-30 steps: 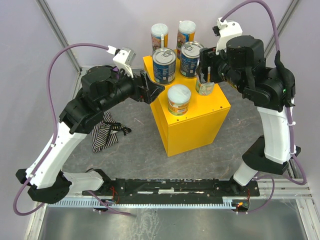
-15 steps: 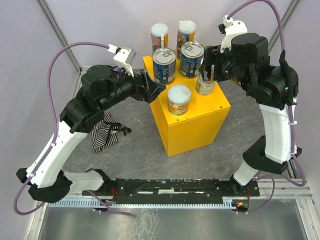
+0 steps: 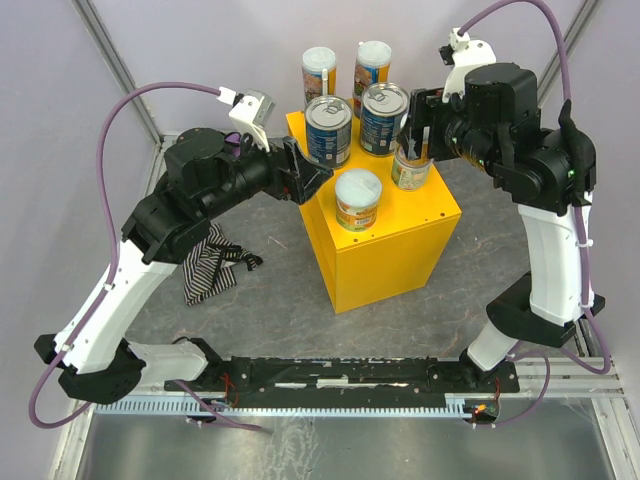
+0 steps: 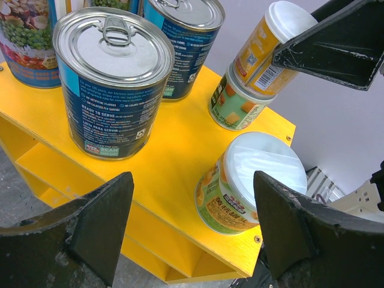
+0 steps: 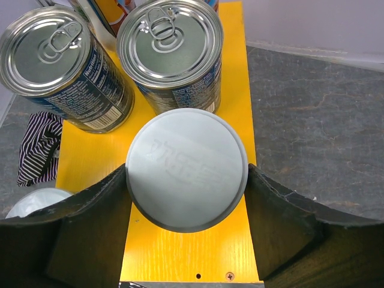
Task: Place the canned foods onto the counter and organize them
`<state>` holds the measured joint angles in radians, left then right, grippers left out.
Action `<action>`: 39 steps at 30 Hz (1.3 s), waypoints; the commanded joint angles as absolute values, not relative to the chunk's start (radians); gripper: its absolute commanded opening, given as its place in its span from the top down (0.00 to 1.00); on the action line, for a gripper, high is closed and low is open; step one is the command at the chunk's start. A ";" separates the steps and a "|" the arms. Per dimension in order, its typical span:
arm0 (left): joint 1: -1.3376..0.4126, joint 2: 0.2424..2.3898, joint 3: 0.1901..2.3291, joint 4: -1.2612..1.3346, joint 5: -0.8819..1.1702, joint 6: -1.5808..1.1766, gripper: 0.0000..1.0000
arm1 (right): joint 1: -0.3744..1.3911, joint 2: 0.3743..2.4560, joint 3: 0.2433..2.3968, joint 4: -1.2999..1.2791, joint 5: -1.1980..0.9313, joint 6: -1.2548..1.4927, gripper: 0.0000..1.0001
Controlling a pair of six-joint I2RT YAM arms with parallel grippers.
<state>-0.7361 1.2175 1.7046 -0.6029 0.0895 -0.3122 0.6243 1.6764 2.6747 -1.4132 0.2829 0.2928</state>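
The pale-lidded can (image 5: 186, 177) clasped in our right fingers (image 5: 78, 228) should settle flat near the yellow surface's (image 5: 233, 36) right edge, while our left fingers (image 4: 72, 240) hang wide.

A crumpled black-and-white striped cloth (image 3: 210, 265) lies on the speckled dark grey surface (image 3: 270, 320), toward its left side. In the right wrist view a fold of it (image 5: 36, 147) shows at the left edge. Pale lilac walls (image 3: 200, 50) close in the far side, with a bare aluminium post (image 3: 115, 55) slanting across the left wall. Along the near edge run a long black mounting bar (image 3: 340, 375) and a white slotted strip (image 3: 300, 408), with a dull metal sheet (image 3: 300, 445) nearest.
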 commanded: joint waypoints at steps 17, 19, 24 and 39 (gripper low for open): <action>-0.735 1.221 1.741 -0.564 0.114 -0.239 0.12 | 0.611 1.649 2.659 -1.309 0.249 0.302 0.00; -0.735 1.221 1.741 -0.563 0.109 -0.239 0.12 | 0.611 1.646 2.658 -1.306 0.250 0.301 0.00; -0.735 1.218 1.740 -0.556 0.094 -0.239 0.12 | 0.611 1.632 2.658 -1.289 0.250 0.296 0.00; -0.735 1.206 1.732 -0.517 0.034 -0.263 0.12 | 0.614 1.497 2.519 -1.147 0.298 0.249 0.01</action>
<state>-0.7361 1.2198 1.7046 -0.5858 0.0700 -0.3107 0.6140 1.5520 2.5397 -1.2499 0.2737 0.2817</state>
